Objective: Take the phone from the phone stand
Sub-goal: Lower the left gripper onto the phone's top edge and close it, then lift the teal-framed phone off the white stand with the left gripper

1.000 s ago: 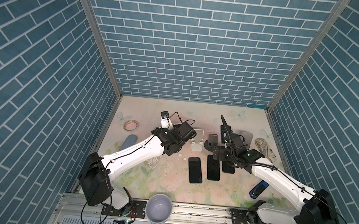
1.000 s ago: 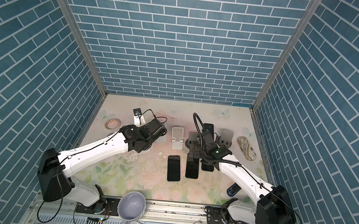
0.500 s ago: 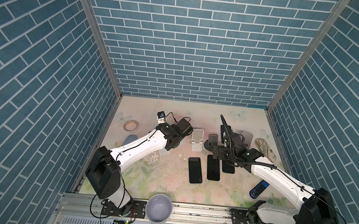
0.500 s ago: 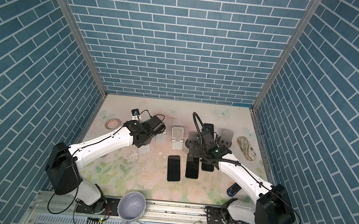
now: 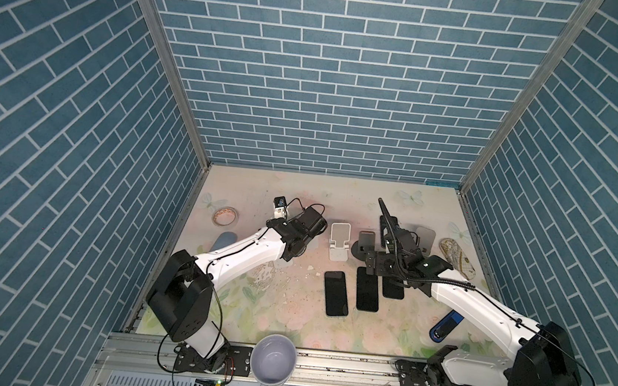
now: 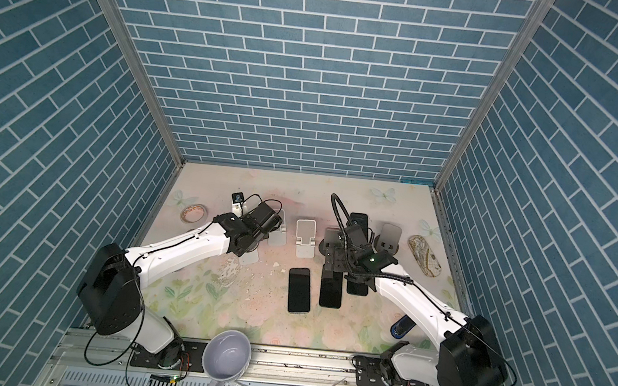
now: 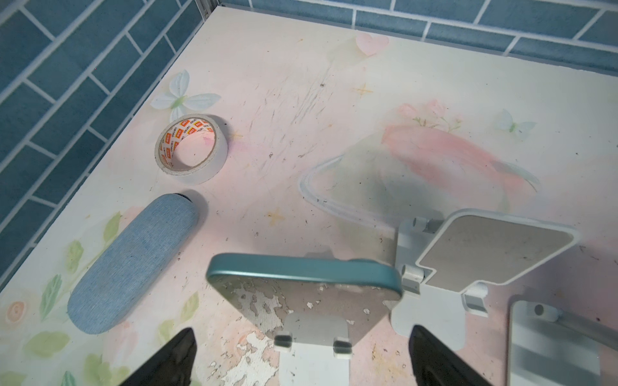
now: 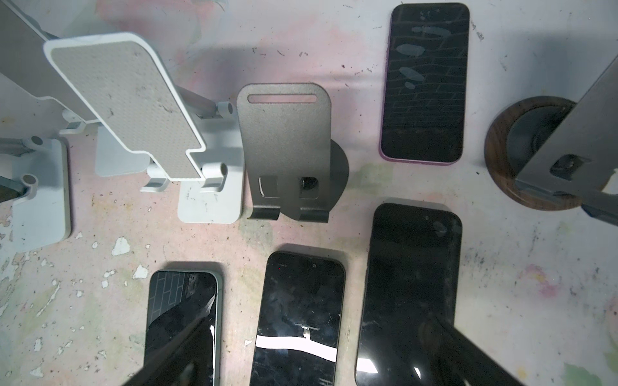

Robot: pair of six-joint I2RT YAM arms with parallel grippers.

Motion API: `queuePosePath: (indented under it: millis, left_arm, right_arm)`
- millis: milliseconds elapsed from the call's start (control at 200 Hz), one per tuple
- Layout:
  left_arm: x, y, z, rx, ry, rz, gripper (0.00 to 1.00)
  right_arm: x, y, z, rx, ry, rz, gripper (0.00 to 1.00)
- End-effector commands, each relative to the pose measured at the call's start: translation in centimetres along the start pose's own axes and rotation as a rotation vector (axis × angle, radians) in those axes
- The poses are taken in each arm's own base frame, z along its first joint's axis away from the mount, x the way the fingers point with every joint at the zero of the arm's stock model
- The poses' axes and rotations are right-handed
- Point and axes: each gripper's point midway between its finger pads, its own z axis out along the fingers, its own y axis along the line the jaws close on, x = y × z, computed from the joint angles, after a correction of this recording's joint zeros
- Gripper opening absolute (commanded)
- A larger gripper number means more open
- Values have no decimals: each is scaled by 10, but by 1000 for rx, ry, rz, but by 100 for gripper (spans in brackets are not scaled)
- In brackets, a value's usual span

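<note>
Item: teal-rimmed phone [image 7: 302, 287], its glossy screen reflecting the table, leaning on a white plastic phone stand [image 7: 314, 364] and seated on its two lips. It is not yet lifted, so removal is judged outstanding. Left gripper [image 7: 302, 334]: low before that stand, jaws spread wide, one black finger on each side of the phone, neither touching. Right gripper [image 8: 314, 334]: well apart from that stand, hovering over three dark phones [image 8: 297, 317] lying flat, jaws spread, empty. Remaining: close, lift clear, set down.
</note>
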Motion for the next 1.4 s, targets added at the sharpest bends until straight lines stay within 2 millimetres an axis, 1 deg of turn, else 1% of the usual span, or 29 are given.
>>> queuePosePath:
  millis: [0,220,530,705,1005,1246,1391]
  left_arm:
    - [2,-1,11,11,-14,43,100]
    - [2,4,21,-6,-53,69,98]
    - [2,-4,35,23,-97,90,93]
    - [7,0,44,19,-102,81,91]
    - [9,0,50,36,-142,73,86]
    - [10,1,56,43,-160,84,75]
    - [12,1,58,52,-164,85,63]
  right_arm:
    - [-13,3,-3,1,-13,-11,99]
    - [-15,5,0,1,-6,-11,99]
    - [-15,7,4,2,7,-6,99]
    - [-15,7,4,6,11,-2,99]
    - [-15,7,6,10,21,12,99]
    - [-16,10,8,1,31,17,99]
    - [-16,11,7,3,34,21,99]
